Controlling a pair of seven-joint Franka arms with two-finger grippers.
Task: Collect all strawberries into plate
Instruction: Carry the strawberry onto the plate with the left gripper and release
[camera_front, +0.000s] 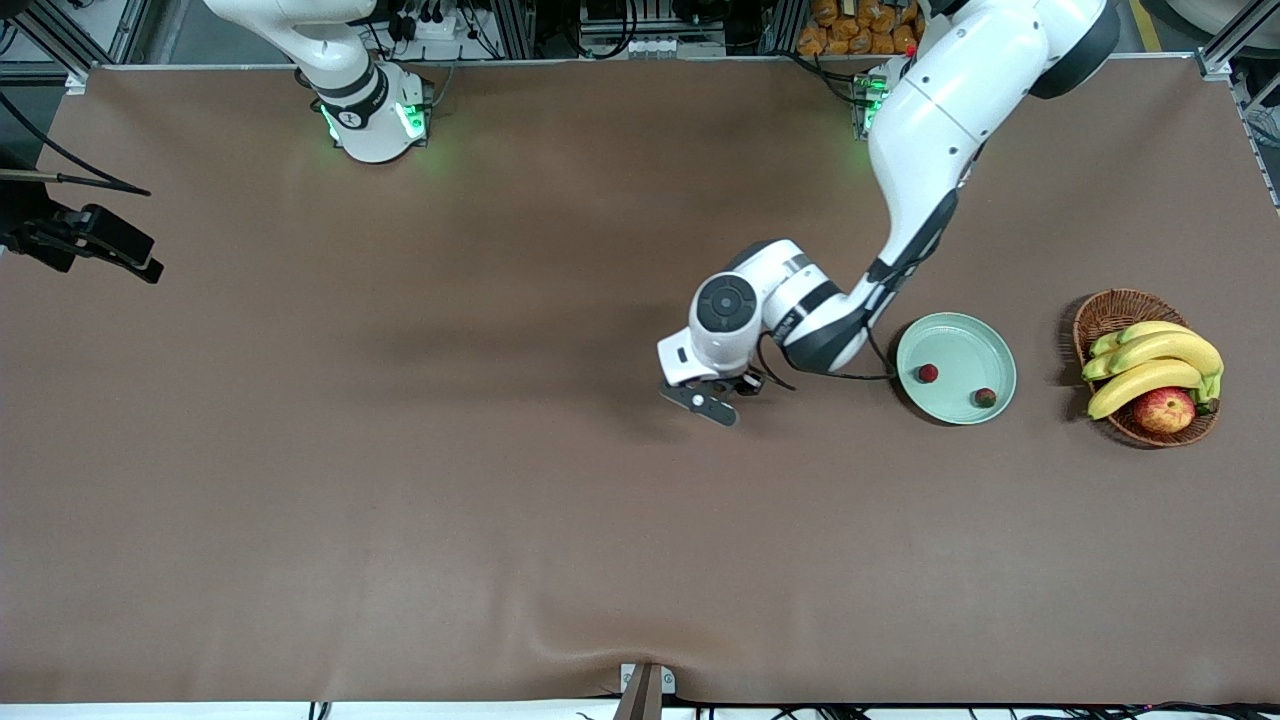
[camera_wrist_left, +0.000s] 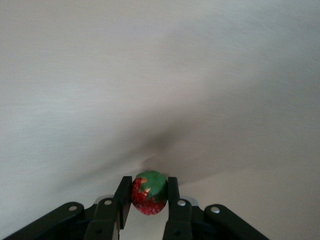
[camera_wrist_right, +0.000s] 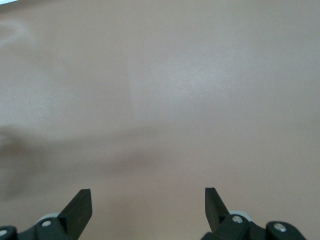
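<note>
Progress can be judged as well advanced: 2 of the 3 strawberries already lie in the plate (camera_front: 956, 368), and the 3rd is gripped but not yet delivered

Nearest the front camera, the left gripper (camera_front: 722, 398) is seen low over bare counter (camera_front: 400, 500) near the middle, its jaws clamped on the 3rd strawberry (camera_wrist_left: 149, 192); in the left wrist view the berry is pinched between the two pads with its green top showing. Whether it is lifted clear of the surface cannot be told

Close by, toward the left arm's end of the counter, the pale green plate holds 1 strawberry (camera_front: 928, 373) near its middle and another (camera_front: 985, 397) close to the rim, nearer the front camera. A wicker basket (camera_front: 1110, 312) with bananas (camera_front: 1150, 362) and an apple (camera_front: 1164, 409) stands further toward that end, apart from the plate

The right gripper (camera_wrist_right: 148, 200) waits over bare counter, its jaws wide apart and holding nothing

What is left, by this reading, is the carry to the plate and the release of the last berry
</note>
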